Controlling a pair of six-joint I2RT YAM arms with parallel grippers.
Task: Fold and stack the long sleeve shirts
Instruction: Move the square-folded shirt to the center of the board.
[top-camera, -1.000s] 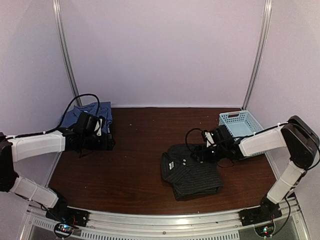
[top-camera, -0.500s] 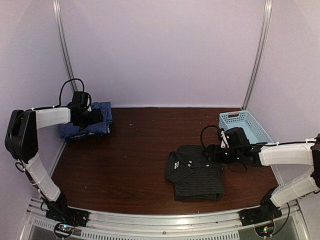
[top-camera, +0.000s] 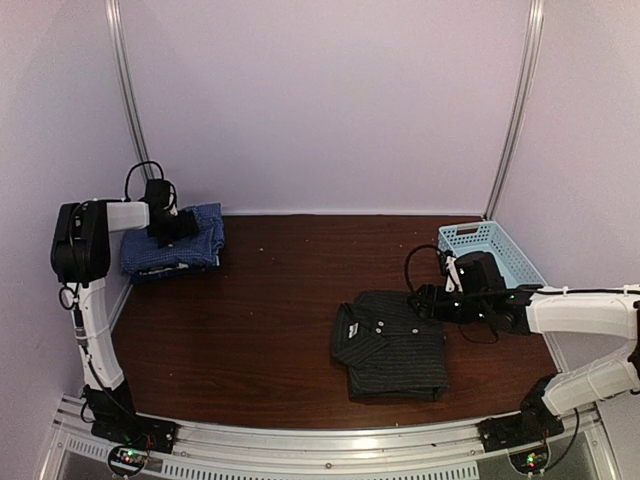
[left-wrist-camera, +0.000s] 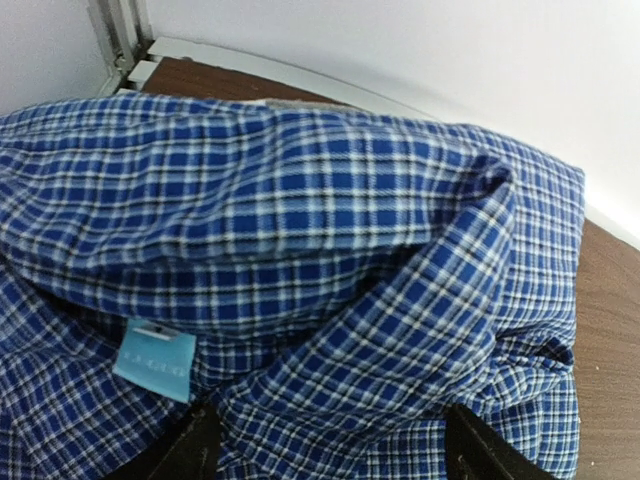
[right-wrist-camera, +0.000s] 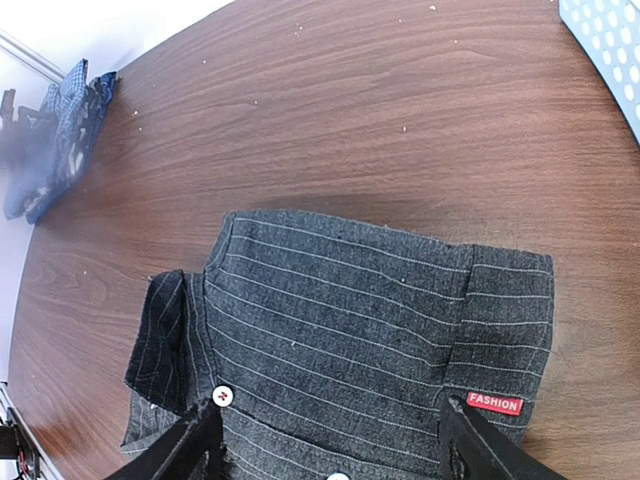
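Both arms have stayed near the shirts. From above, the left gripper (top-camera: 185, 228) hangs over the blue shirt (top-camera: 185, 252) in the far corner. The right gripper (top-camera: 425, 300) is by the black shirt (top-camera: 390, 345). The basket (top-camera: 468, 228) looks empty. Left wrist: fingers (left-wrist-camera: 185, 455) spread wide. Right wrist: fingers (right-wrist-camera: 195, 445) wide too. Best to grab thick folded edges.

1 overhead view, 2 wrist close-ups
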